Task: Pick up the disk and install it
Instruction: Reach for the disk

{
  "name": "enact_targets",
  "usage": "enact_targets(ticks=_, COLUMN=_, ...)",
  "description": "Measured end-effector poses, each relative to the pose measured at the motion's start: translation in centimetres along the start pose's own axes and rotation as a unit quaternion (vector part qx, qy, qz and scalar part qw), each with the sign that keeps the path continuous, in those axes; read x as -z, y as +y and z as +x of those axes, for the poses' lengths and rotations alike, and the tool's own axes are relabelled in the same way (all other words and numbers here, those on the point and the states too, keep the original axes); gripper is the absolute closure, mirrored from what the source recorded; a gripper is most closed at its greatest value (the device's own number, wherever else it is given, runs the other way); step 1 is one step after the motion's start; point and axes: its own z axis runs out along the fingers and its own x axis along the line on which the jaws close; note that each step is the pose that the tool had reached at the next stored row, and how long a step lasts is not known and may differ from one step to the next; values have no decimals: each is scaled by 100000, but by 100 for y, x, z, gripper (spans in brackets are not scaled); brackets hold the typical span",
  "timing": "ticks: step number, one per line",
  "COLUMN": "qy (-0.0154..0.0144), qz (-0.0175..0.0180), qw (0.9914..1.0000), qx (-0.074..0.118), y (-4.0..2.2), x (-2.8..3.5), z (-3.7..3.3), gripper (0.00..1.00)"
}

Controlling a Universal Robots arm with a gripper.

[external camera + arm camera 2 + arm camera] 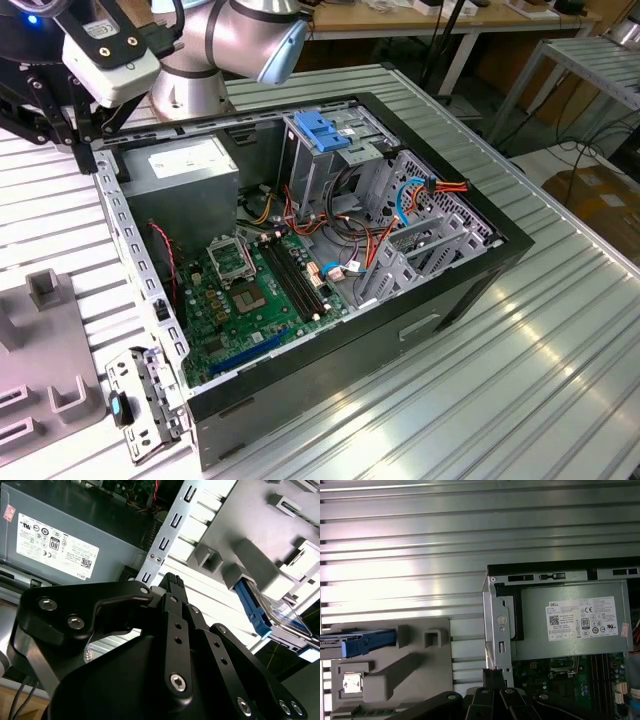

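Beside the open computer case [420,335] on the bench [560,340], the disk [355,642] lies in its grey holder [420,680], neither picked up nor installed, while the end effector [172,580] hovers nearby, closed.

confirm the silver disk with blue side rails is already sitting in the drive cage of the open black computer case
No. The silver disk with blue side rails lies on the grey holder plate outside the open black computer case, not in its drive cage; the first wrist view shows it.
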Motion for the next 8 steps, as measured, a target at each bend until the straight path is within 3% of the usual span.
enact_targets(ticks=8, qy=-3, qz=-3, qw=100000, qx=3, y=-6, x=-1, z=75, gripper=89)
